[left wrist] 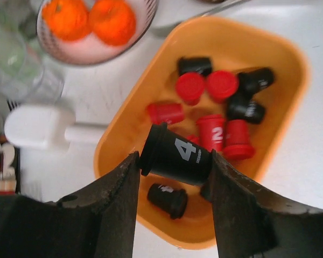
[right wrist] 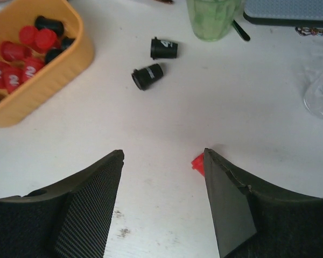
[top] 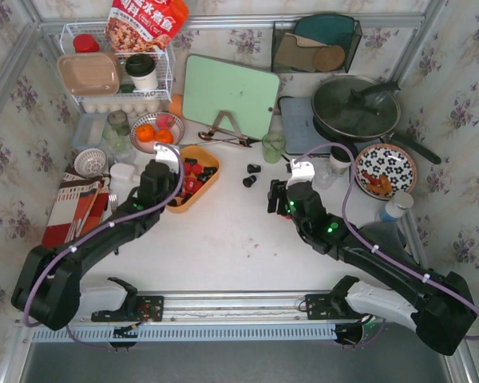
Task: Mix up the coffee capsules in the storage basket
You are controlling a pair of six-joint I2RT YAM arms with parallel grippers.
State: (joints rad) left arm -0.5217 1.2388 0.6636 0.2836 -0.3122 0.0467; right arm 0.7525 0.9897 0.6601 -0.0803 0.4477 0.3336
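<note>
The orange-yellow storage basket (top: 195, 196) sits left of centre and holds several red and black coffee capsules (left wrist: 222, 85). My left gripper (left wrist: 175, 166) is shut on a black capsule marked 4 (left wrist: 177, 153), held on its side just above the basket's (left wrist: 220, 37) near end, over another black capsule (left wrist: 168, 199). My right gripper (right wrist: 162, 156) is open and empty, well above the table. A red capsule (right wrist: 198, 163) peeks out from behind its right finger. Two black capsules (right wrist: 163, 49) (right wrist: 147, 76) lie loose on the table between that gripper and the basket (right wrist: 48, 86).
A bowl of oranges (top: 155, 132) stands behind the basket and a white utensil (left wrist: 37, 128) lies left of it. A green cup (top: 273, 146), a green cutting board (top: 230, 96), a lidded pan (top: 357, 106), a patterned plate (top: 385, 169) and a wine glass (right wrist: 320, 97) stand around the back and right.
</note>
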